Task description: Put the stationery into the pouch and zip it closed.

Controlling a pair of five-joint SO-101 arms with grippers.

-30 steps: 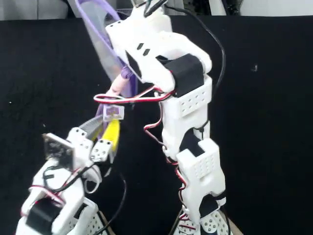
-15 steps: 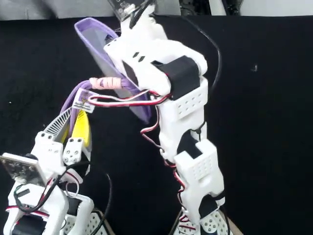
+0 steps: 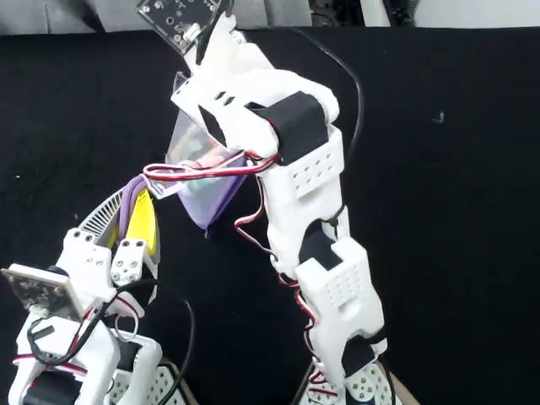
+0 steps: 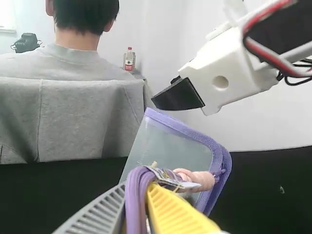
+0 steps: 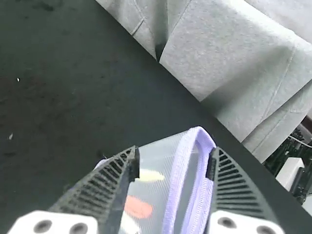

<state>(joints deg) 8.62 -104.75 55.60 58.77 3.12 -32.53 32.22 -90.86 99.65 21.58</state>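
Note:
The pouch [image 3: 202, 181] is translucent with purple edging and hangs in the air above the black table. My right gripper [image 5: 170, 161] is open around its top edge, one ribbed black finger [image 5: 109, 180] on each side. Stationery shows through the pouch [image 5: 165, 195] as a red piece [image 5: 139, 207] and a pale yellow piece [image 5: 148, 175]. My left gripper [image 3: 135, 207], low on the left, is shut on the pouch's purple strap [image 4: 139, 180]. The strap runs to a pink pull [image 4: 195, 178] at the pouch [image 4: 170, 151] corner.
The black table [image 3: 456, 169] stretches out on the right of the tall right arm [image 3: 312, 219]. Red and white cables [image 3: 202, 171] loop across the pouch. A person in grey [image 4: 68, 112] sits behind the table, facing away.
The right arm tipped the pouch over and lowered it toward the left gripper. The left gripper drew back down and left with the strap, then held still.

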